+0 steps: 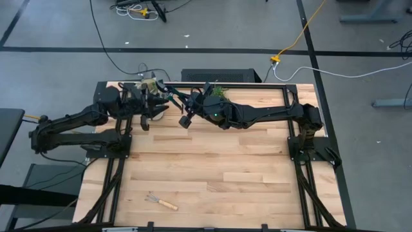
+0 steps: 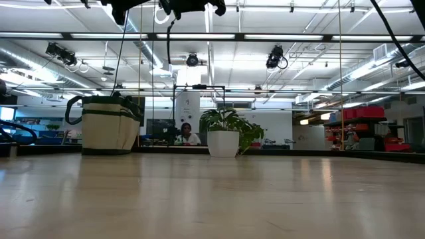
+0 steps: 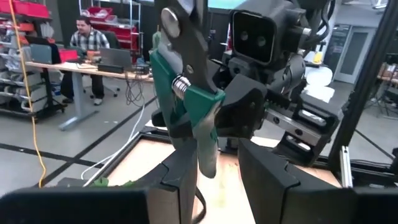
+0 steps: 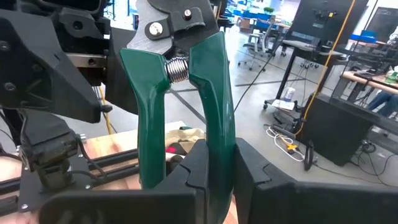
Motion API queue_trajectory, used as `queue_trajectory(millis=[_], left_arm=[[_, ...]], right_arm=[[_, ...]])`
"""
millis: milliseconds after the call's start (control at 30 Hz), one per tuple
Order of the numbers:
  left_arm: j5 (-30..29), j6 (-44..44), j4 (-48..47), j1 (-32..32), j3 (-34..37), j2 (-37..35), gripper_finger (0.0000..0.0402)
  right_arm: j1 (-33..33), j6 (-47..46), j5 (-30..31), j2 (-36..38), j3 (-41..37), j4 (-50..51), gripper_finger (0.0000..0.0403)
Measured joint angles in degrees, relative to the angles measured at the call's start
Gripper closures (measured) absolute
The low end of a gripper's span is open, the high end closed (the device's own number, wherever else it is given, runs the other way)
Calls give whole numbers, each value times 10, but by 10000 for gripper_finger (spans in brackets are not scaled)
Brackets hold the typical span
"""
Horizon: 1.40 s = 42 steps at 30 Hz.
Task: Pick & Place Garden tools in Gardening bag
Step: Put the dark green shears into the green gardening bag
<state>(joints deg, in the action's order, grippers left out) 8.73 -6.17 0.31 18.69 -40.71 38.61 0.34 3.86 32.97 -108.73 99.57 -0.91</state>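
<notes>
The teal-handled pruning shears [image 4: 186, 81] stand upright in the air, blades up, with my right gripper [image 4: 217, 168] shut on them. That gripper reaches in from the table's right, high over the far left part [image 1: 185, 106]. My left gripper [image 3: 217, 180] is open and faces it, one finger on either side of the lower end of a handle; a gap shows beside it. The beige gardening bag [image 2: 106, 125] stands on its base at the far left [image 1: 150, 86]. A small wooden-handled rake [image 1: 161, 202] lies flat near the front edge. My right gripper pinches one of the shears' two green handles [image 4: 219, 134] between its two fingers, on the handle's lower half. The fingers lie level, coming from the table's right, across the handle. The other handle [image 4: 149, 124] stands free. The shears are upright, clear of the table.
A leafy plant in a white pot [image 2: 224, 136] stands at the far edge, right of the bag [image 1: 219, 91]. Black frame rails [image 1: 193, 84] border the table. In the room behind, a person sits at a desk [image 3: 87, 43].
</notes>
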Motion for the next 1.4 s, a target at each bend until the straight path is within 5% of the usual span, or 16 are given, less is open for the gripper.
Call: queue_trajectory(millis=[233, 600, 800, 1033, 1400], left_arm=[[-51, 0, 8, -16, 0, 24, 280], [-43, 13, 94, -33, 0, 95, 280], [-100, 14, 102, -33, 0, 93, 281], [-83, 11, 106, -33, 0, 93, 339], [-91, 13, 99, -33, 0, 93, 339]], right_arm=[[0, -2, 0, 0, 0, 0, 375], [1, -1, 6, 0, 0, 9, 375], [0, -2, 10, 0, 0, 13, 375], [1, 1, 5, 0, 0, 16, 375], [0, -2, -14, 0, 0, 34, 369]])
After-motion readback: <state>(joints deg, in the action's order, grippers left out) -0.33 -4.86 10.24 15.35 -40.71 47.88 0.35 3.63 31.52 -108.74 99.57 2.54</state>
